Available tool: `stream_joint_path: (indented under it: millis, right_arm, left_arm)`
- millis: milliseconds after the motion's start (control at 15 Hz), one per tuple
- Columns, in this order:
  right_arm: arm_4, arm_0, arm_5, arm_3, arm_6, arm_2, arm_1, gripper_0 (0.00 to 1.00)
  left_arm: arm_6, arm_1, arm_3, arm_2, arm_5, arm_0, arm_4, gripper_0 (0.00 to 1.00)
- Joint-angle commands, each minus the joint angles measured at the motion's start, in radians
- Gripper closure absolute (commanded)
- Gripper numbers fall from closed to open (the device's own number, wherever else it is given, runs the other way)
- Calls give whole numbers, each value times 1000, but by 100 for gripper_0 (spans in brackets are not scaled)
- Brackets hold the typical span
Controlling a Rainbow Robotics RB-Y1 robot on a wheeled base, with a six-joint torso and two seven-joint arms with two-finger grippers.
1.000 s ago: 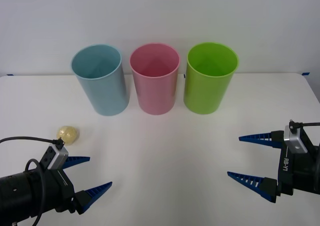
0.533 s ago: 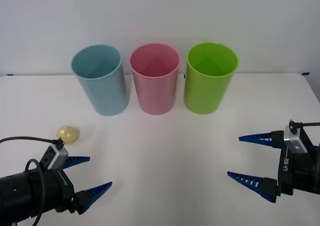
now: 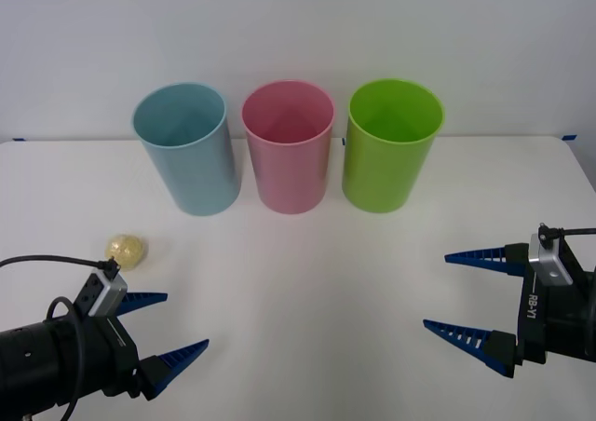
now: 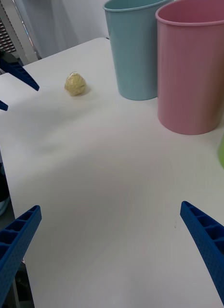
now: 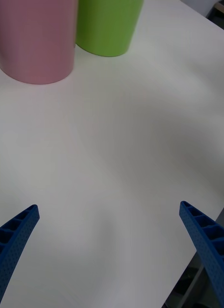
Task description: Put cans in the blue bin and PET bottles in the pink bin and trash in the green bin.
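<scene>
The left gripper (image 3: 166, 328) hovers low over the near left part of the white table (image 3: 307, 281) with its 2 blue ribbed fingers spread wide and nothing between them, and the trash (image 3: 126, 251) lies on the tabletop just beyond and slightly outboard of it, apart from both fingers. That spread reads as readiness: the ball is the nearest thing to this arm, so the gap looks set to go around it once the arm swings toward it. From the left wrist camera the fingers point at the bases of the pink bin (image 5: 37, 41) and the green bin (image 5: 109, 26), not at the ball, so I judge a turn toward the outer side is needed first.

The right gripper (image 3: 463, 295) waits at the near right of the table, also released and empty, well apart from everything; its wrist camera looks across the bare surface to the trash (image 4: 75, 84), the blue bin (image 4: 136, 48) and the pink bin (image 4: 191, 67).

The 3 bins stand upright in 1 row along the far edge, mouths up, just beside one another without clearly touching: blue bin (image 3: 186, 149) on the left, pink bin (image 3: 288, 147) in the middle, green bin (image 3: 391, 145) on the right. Open tops make them easy drop targets from above. The green bin is the farthest from the ball, so the carry crosses the whole row.

Count: 3 bins, 1 piece of trash, 2 grippers
</scene>
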Motion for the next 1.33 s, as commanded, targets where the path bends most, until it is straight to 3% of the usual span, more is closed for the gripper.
stream_joint_path:
  millis: [67, 333, 467, 667, 867, 1000, 1267, 1333]
  right_arm:
    - [0, 0, 0, 0, 0, 0, 0, 0]
    - [0, 0, 0, 0, 0, 0, 0, 0]
    - [0, 0, 0, 0, 0, 0, 0, 0]
    - [0, 0, 0, 0, 0, 0, 0, 0]
    - [0, 0, 0, 0, 0, 0, 0, 0]
    - [0, 0, 0, 0, 0, 0, 0, 0]
    - [0, 0, 0, 0, 0, 0, 0, 0]
    - [0, 0, 0, 0, 0, 0, 0, 0]
  left_arm:
    - [-4, -5, 3, -3, -4, 12, -7, 0]
    - [26, -3, -13, -17, 30, 12, -37, 0]
    - [115, 33, -17, -40, 99, 5, -77, 0]
    - [329, 176, -17, -109, 244, -18, -152, 0]
    - [600, 305, -17, -126, 255, -75, -240, 0]
    - [700, 374, -11, -127, 255, -106, -266, 0]
    - [731, 540, 39, -104, 255, -143, -244, 0]
    - [807, 596, 49, -106, 257, -147, -235, 0]
